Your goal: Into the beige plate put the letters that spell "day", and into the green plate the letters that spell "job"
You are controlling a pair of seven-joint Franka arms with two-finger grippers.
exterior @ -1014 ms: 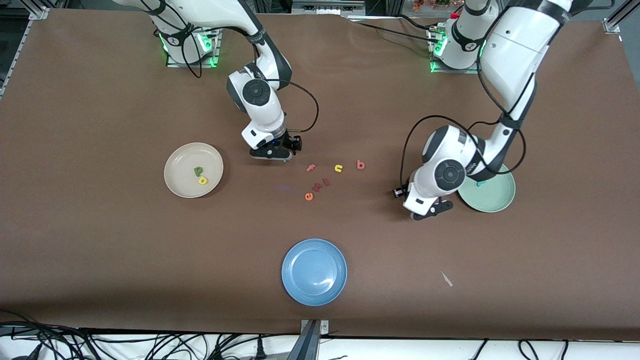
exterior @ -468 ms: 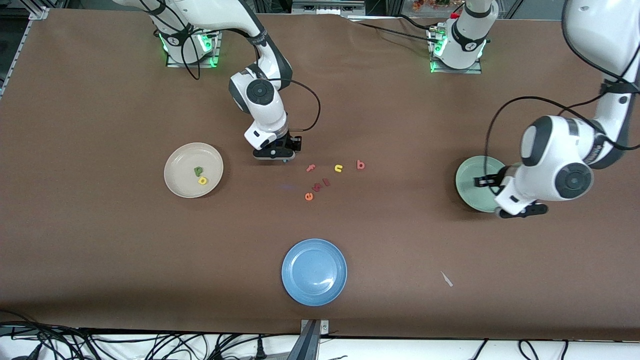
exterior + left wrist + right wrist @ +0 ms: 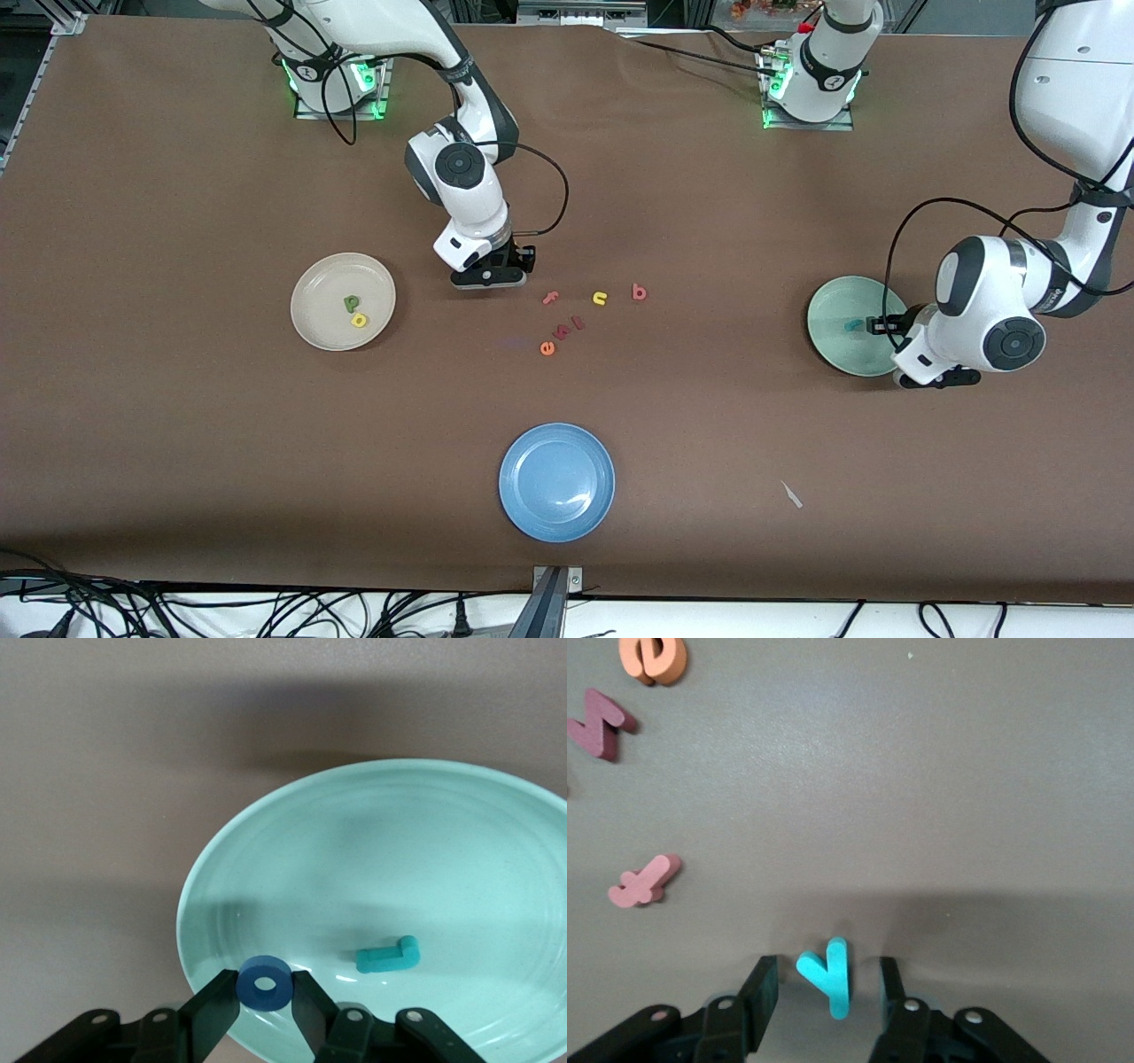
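My left claw was clamped on the blue o, hanging over the rim of the green plate at the left arm's end of the bench. The teal j already lay flat inside that plate.

My right claw was down at the bench surface near the middle, fingers apart with the teal y lying between them; gaps showed on both sides of it, so no grip on it.

The green d and yellow a sat touching in the beige plate toward the right arm's end. The red-pink b lay loose on the bench between the two plates, with the yellow u beside it and the pink f just beside my right claw. The orange e and a dark red letter lay nearer the front camera than those. The blue plate sat nearest the camera.
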